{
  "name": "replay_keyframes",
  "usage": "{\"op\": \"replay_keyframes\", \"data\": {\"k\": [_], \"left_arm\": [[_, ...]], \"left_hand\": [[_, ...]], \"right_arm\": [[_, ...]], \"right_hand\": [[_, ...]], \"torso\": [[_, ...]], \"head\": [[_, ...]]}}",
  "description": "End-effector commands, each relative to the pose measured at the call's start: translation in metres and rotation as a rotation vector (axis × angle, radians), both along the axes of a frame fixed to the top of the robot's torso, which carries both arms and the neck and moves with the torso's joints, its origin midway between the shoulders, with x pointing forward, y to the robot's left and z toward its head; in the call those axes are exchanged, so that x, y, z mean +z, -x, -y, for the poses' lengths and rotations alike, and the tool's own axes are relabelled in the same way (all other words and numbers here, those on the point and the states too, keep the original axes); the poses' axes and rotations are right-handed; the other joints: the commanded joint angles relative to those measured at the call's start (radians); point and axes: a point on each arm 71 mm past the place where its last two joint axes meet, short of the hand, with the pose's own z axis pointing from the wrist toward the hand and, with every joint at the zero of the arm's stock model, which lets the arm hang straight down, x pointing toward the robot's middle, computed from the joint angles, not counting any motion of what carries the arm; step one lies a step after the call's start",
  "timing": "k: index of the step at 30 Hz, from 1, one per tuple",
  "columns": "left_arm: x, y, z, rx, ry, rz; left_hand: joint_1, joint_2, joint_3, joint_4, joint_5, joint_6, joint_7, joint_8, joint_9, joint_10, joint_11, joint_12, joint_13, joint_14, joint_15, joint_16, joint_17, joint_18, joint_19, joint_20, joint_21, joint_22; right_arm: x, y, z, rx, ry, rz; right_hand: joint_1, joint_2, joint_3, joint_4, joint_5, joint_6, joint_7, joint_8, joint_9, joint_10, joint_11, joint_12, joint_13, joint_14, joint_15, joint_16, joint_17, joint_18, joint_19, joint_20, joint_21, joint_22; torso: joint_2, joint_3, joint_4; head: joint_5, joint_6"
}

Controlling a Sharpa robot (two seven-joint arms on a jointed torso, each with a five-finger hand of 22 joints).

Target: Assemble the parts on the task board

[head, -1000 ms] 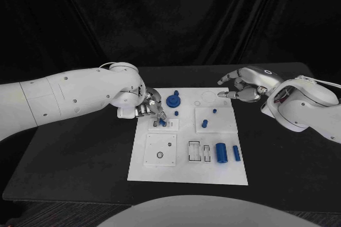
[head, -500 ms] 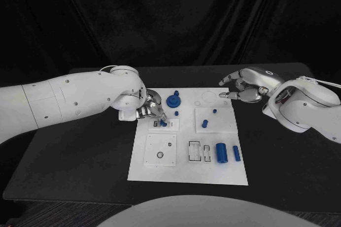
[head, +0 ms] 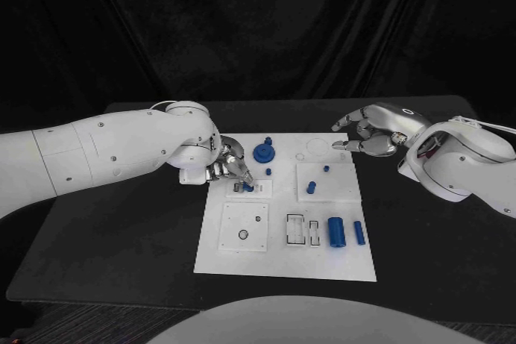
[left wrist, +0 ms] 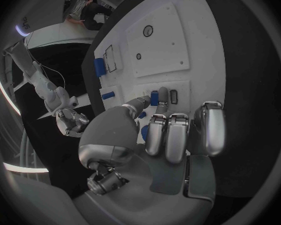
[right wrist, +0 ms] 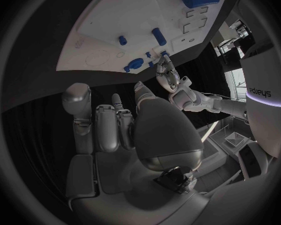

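Board (head: 285,266) lies at centre frame in the head view; left hand (head: 228,167) pinches a small blue peg (head: 246,185) over its upper-left block, right hand (head: 371,131) hovers at upper right, fingers curled on nothing. Left wrist view: fingertips (left wrist: 158,96) close narrowly on the peg (left wrist: 154,98). Seating likely demands an upright, slow press. Right wrist view: right hand (right wrist: 125,122) idle above the board (right wrist: 115,20).

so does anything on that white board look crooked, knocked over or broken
Nothing stands out. The task board lies flat on the table, and the two blue cylinders near its right edge lie side by side. The left hand pinches a small blue part at a fixture; the right hand hovers empty.
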Motion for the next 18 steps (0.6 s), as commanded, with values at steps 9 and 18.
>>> {"op": "replay_keyframes", "data": {"k": [9,18], "left_arm": [[-0.0034,0.0019,0.0013,-0.017,0.010,-0.015],[-0.0041,0.0007,0.0009,-0.018,0.011,-0.017]], "left_hand": [[-0.099,-0.033,-0.066,0.077,-0.214,0.005,0.012,-0.041,0.007,0.087,0.011,-0.008,0.245,0.104,0.007,0.003,0.263,0.013,-0.018,0.010,-0.017,0.062],[-0.139,-0.039,-0.134,0.135,-0.290,0.012,0.015,-0.059,0.011,0.080,0.014,-0.013,0.239,0.104,0.010,0.003,0.263,0.014,-0.020,0.014,-0.023,0.063]], "right_arm": [[-0.0030,-0.0004,0.0008,-0.017,0.012,-0.023],[-0.0035,-0.0009,0.0009,-0.018,0.016,-0.027]], "right_hand": [[0.011,0.008,0.000,-0.010,0.011,0.010,-0.002,-0.007,-0.003,-0.011,-0.002,-0.010,0.133,0.042,0.005,-0.009,0.062,0.021,-0.012,0.002,-0.017,0.096],[0.014,0.009,0.001,-0.013,0.016,0.009,-0.002,-0.009,-0.004,-0.013,-0.003,-0.013,0.131,0.042,0.005,-0.012,0.060,0.022,-0.013,0.001,-0.021,0.095]], "torso": [[0.000,0.0001,-0.0005],[0.000,-0.0002,-0.0024]], "head": [[0.002,0.000],[0.006,0.000]]}}
